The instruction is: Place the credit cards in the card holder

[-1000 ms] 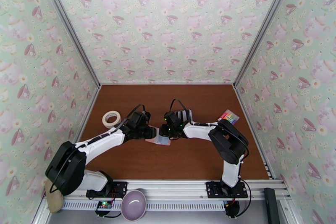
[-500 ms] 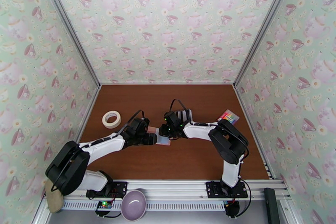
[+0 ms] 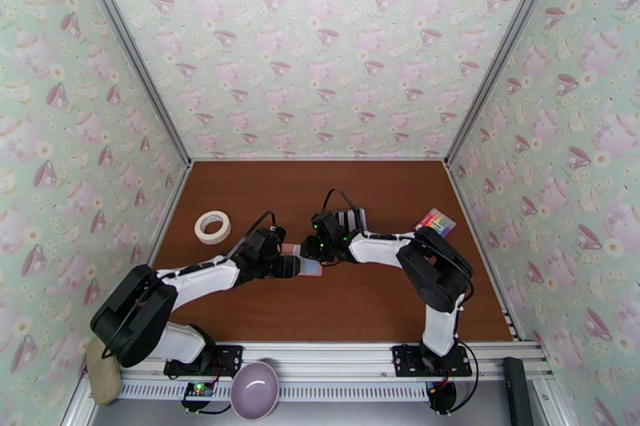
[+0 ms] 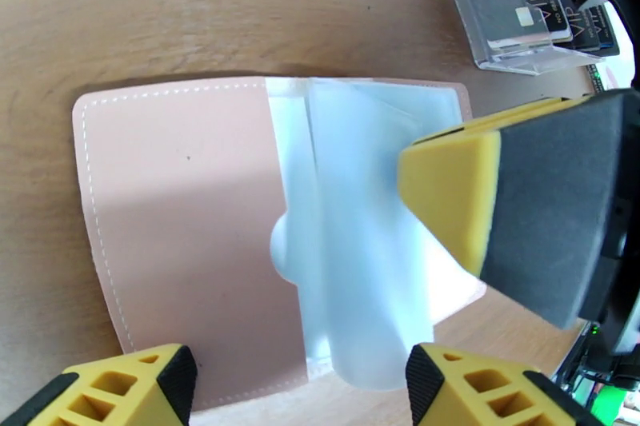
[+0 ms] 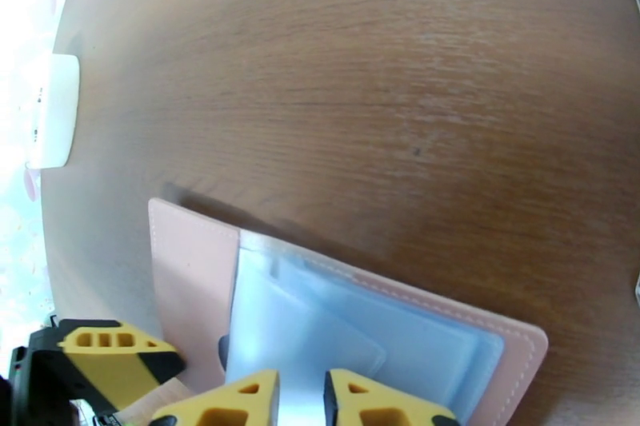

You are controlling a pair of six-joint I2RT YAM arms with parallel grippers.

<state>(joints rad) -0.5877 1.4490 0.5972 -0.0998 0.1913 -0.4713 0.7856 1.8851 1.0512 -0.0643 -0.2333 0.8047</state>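
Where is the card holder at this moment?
In the top view the card holder lies open mid-table, between the left gripper and the right gripper, which pinches its clear inner sleeve; the credit cards sit just beyond it.

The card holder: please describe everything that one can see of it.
The card holder is a pale pink case, leather-like, with white stitching along its edges. It lies open on the brown wooden table, near the middle. Inside are translucent pale blue plastic sleeves, which look empty. The right gripper appears to pinch the edge of one sleeve between its nearly closed fingers.
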